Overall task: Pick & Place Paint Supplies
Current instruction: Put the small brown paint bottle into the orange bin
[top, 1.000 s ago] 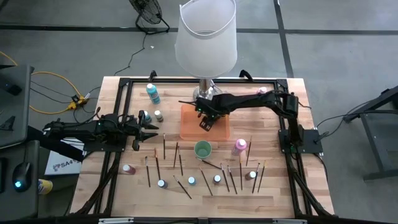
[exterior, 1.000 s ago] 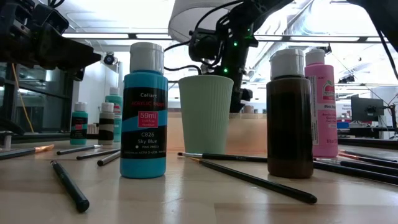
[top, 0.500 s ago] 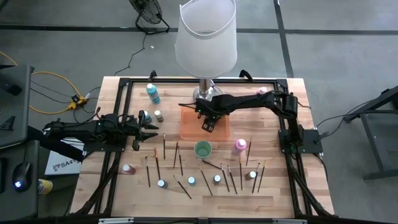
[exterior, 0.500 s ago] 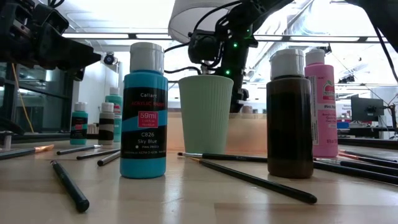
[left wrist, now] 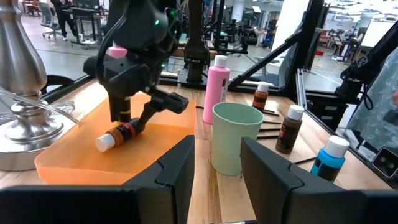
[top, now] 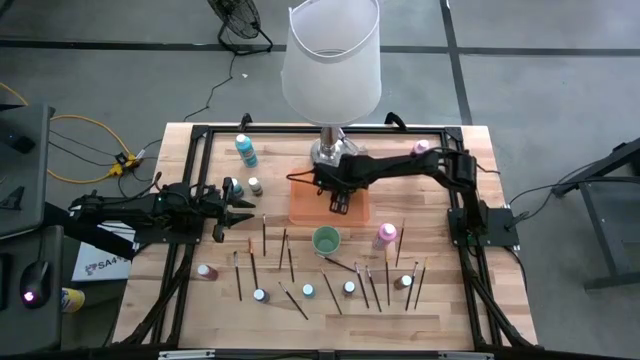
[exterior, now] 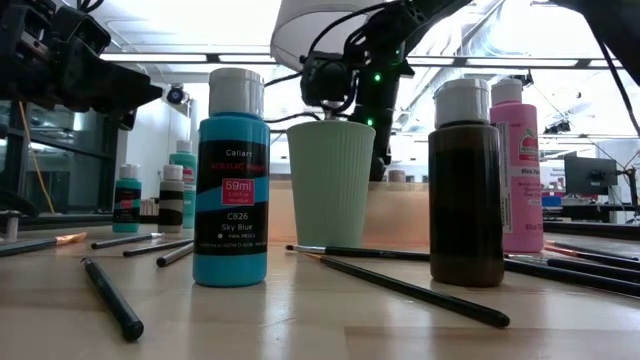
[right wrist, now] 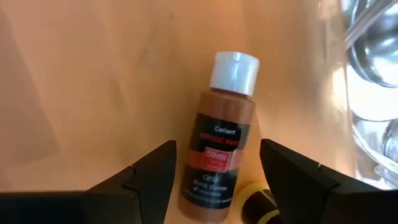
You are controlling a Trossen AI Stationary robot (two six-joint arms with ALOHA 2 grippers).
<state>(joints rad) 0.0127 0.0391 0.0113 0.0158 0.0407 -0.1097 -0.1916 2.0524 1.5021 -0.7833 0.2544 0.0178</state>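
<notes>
While spread right fingers (right wrist: pixel 214 171) hover, brown bottle (right wrist: pixel 219 155) lies flat in orange tray (right wrist: pixel 93 93).

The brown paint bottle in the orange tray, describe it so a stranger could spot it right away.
Find the white-shaded lamp; the orange tray lies at its base. The brown paint bottle lies on its side there under the right claw, the only bottle not standing.

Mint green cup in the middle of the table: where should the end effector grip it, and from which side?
Judging by its pose, take the mint green cup by its rim from straight above, one finger inside and one outside. It stands upright with its mouth open and widest at the top. A brush lies at its base, so a low side approach looks more cluttered.
</notes>
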